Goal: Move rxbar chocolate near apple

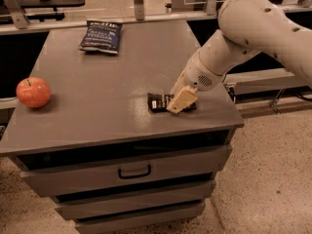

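- gripper down on rxbar, covering some of it; how far open, can't tell
- rxbar flat at table front-right, long axis left-right
- apple far left, well apart

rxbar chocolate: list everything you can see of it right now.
The rxbar chocolate is a small flat black wrapper with white lettering that looks like thin film. It lies flat on the grey cabinet top, near the front right edge as seen, long axis roughly left to right. The gripper is down on its right part and hides some of it; the left part and the right tip show. Whether it is gripped cannot be told. The apple sits far off at the left edge.
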Controlling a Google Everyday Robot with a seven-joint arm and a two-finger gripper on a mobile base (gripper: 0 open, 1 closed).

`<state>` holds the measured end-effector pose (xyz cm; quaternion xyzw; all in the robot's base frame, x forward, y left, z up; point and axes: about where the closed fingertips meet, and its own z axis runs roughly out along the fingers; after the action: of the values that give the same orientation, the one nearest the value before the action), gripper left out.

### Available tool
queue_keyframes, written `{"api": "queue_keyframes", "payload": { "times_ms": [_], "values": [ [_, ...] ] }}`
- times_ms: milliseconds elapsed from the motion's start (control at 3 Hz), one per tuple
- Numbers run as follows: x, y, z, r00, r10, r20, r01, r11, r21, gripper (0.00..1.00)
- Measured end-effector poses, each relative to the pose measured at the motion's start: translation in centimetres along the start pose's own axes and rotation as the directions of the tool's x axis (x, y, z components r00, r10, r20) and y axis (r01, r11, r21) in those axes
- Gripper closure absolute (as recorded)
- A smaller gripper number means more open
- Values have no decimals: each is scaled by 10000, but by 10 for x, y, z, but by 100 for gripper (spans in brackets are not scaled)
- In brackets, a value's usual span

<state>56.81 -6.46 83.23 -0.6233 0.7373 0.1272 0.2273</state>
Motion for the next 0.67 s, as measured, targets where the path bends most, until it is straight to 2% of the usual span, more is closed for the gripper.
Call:
{"api": "queue_keyframes", "payload": {
  "times_ms": [333, 667],
  "values": [
    [-12, -5, -61, 9965, 45, 832, -82, 9990, 442, 100],
    [-12, -4, -60, 9966, 44, 821, -80, 9990, 433, 100]
  ]
}}
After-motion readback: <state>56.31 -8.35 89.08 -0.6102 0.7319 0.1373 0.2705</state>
